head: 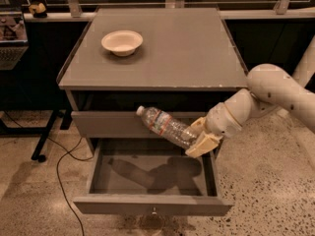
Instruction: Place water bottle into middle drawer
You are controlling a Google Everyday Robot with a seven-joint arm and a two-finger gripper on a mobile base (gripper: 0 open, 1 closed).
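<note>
The water bottle [165,127] is clear and crinkled with a white cap at its upper left end. It hangs tilted in the air, cap up-left, over the open middle drawer [152,204]. My gripper [198,137] is shut on the bottle's lower right end, above the drawer's right side. The drawer is pulled out, its inside bare, with a small knob on its front. The arm comes in from the right. The closed grey drawer [108,124] sits directly above, partly behind the bottle.
A cream bowl [122,42] stands on the cabinet top [187,48] at the back left. A black cable [61,171] trails on the speckled floor at the left. A dark stand leg [42,141] is left of the cabinet.
</note>
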